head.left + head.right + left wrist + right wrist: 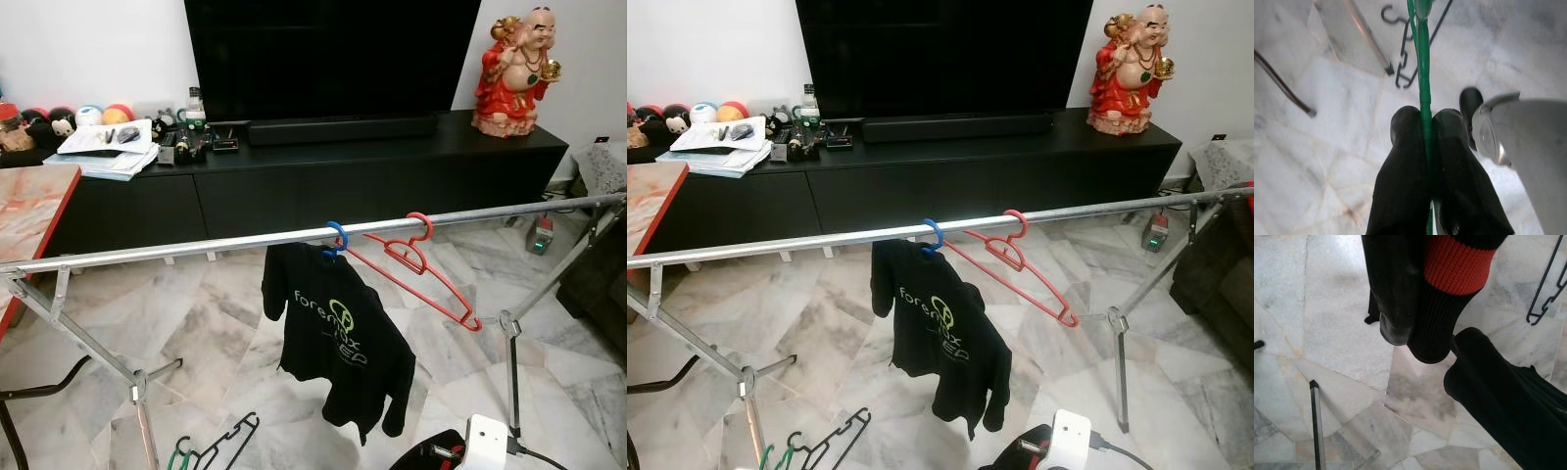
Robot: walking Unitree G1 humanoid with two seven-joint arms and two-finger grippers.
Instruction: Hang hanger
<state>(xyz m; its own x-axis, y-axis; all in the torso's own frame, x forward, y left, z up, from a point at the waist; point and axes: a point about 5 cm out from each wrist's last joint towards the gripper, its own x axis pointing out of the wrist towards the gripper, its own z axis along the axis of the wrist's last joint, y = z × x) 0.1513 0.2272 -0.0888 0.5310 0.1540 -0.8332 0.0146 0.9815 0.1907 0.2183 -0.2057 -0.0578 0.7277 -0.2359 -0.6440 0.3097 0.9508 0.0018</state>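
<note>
Left pincer (1422,132) clamped on green hanger (1423,73), low over marble floor (1327,147).
Drying rack rail (196,246) crosses the room; black T-shirt (338,338) hangs from it on blue hanger hook (336,238), empty red hanger (421,269) tilted just beside. Black hanger (230,441) lies on floor near the green one. Right pincer (1425,340) together on nothing. Black TV counter (323,176) behind, red Buddha statue (514,69) on it.
</note>
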